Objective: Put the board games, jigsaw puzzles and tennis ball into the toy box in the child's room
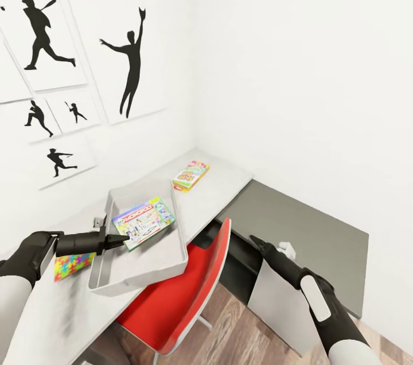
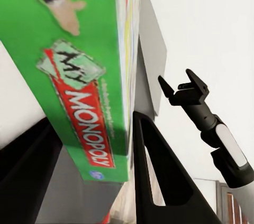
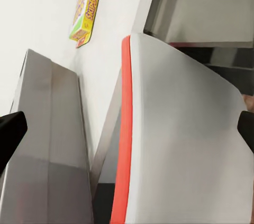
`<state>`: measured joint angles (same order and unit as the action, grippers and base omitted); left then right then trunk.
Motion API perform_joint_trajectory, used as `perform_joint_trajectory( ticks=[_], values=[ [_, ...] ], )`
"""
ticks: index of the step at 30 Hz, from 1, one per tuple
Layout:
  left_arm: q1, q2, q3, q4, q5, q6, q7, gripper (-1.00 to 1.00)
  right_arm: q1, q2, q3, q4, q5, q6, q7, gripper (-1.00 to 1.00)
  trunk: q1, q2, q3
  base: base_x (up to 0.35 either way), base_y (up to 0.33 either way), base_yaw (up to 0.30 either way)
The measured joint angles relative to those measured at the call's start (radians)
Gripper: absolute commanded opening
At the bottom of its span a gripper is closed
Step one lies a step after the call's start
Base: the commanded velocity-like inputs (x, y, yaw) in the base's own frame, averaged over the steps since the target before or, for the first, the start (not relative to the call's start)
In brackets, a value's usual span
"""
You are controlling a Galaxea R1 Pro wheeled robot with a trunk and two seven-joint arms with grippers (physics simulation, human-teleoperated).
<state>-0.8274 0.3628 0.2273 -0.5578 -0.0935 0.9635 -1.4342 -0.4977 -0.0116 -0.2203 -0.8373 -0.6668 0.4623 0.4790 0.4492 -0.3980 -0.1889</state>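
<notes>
Flat rectangular Monopoly board game box, pale blue-white face with red band and green edge [image 1: 144,221], is held tilted over the open grey rectangular toy box [image 1: 172,264] on the long pale grey-white desk [image 1: 226,178]. Left pincer [image 1: 119,239] is clenched on the box's near short edge; the box's long axis runs away from the fingers, toward the wall corner, over the bin's interior. Left wrist view confirms green edge [image 2: 79,92] between the dark fingers [image 2: 159,176].

Judgement: placing step nearly done; release would drop it inside.

Yellow Skip-Bo board game box [image 1: 191,174] lies flat on the desk beyond the bin. Colourful jigsaw puzzle box [image 1: 71,266] lies beside the bin, under the left arm.

Right pincer [image 1: 255,241] hangs past the red chair [image 1: 189,290], empty, fingers spread in the left wrist view [image 2: 182,84].
</notes>
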Motion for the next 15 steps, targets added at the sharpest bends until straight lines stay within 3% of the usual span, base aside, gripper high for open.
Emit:
perform_joint_trajectory(
  ticks=[8, 15],
  values=[
    [0.000, -0.007, -0.004, -0.003, -0.020, -0.010, -0.023, -1.00, 0.000, 0.004, 0.001, 0.001, 0.001, -0.002, -0.001, 1.00, 0.000, 0.000, 0.000, 0.009, 0.000, -0.001],
    [0.000, -0.002, -0.009, -0.003, 0.001, -0.001, -0.015, -1.00, 0.000, 0.018, 0.003, 0.002, 0.002, -0.003, -0.002, 1.00, 0.000, 0.000, 0.000, 0.000, 0.000, 0.000]
  ],
)
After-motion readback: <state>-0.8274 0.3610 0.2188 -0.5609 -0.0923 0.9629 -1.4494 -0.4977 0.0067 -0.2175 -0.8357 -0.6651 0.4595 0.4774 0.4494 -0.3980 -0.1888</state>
